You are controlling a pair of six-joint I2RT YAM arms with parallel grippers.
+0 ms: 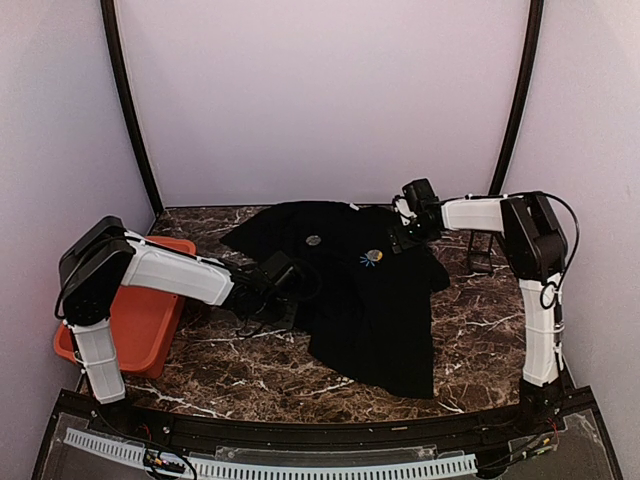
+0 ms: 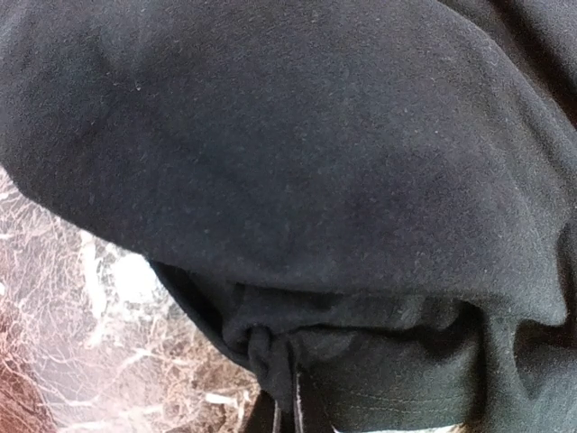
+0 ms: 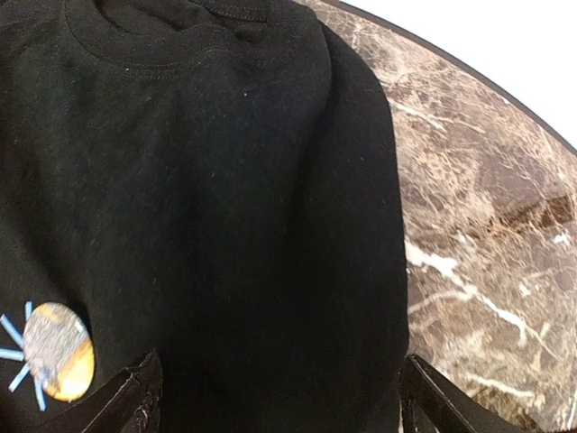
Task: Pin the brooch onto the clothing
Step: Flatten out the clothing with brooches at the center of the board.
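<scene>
The black T-shirt (image 1: 370, 310) lies spread on the marble table, its blue-and-yellow starburst print (image 1: 371, 258) facing up. A small round grey disc (image 1: 313, 240), possibly the brooch, rests on the shirt near the collar. My left gripper (image 1: 283, 278) is at the shirt's left edge. In the left wrist view it (image 2: 290, 397) is shut on a bunched fold of the shirt (image 2: 297, 180). My right gripper (image 1: 398, 238) hovers over the shirt's right shoulder. In the right wrist view it (image 3: 279, 406) is wide open and empty above the shirt (image 3: 234, 225), with the print (image 3: 56, 352) to its left.
An orange tray (image 1: 140, 320) sits at the table's left edge under the left arm. A small dark object (image 1: 480, 262) stands on the marble (image 1: 480, 330) right of the shirt. White walls enclose the back and sides.
</scene>
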